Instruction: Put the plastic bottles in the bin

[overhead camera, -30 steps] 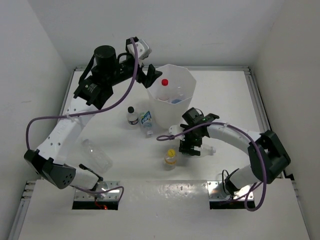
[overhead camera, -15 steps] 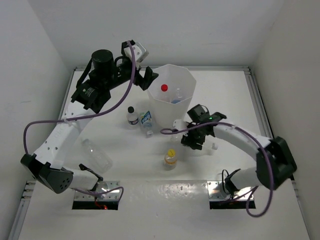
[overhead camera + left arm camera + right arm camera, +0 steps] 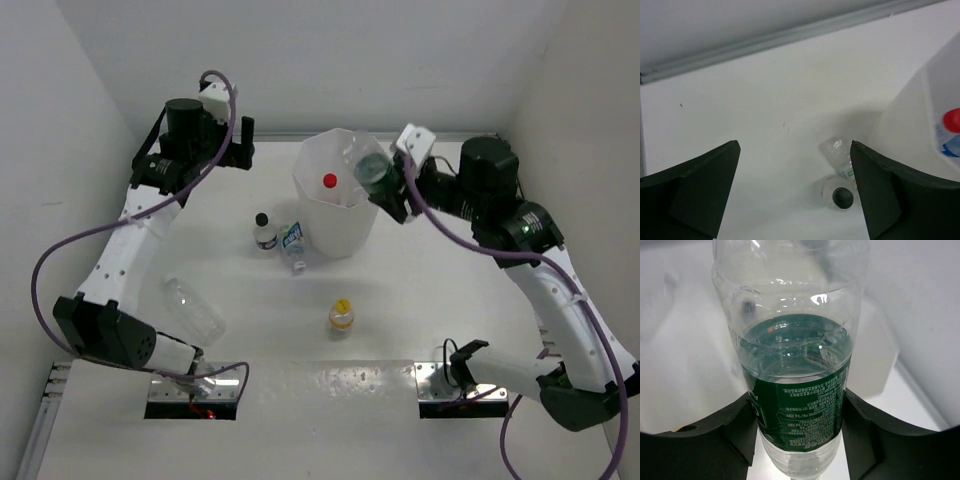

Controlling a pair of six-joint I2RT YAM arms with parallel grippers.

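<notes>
Aloft, green-labelled bottle [image 3: 368,168] over bin [image 3: 335,228] rim, black-capped bottle [image 3: 264,234] near bin

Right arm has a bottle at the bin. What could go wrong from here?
The green-labelled clear plastic bottle in the right gripper hangs over the right rim of the tall white translucent bin, not its middle; released, it may clip the rim and fall outside. The gripper might nudge the bin.

Robotics lab test cell, plain white walls [image 3: 400,60] boxing in a white table [image 3: 450,290], two bolted robot arms [image 3: 120,260].
</notes>
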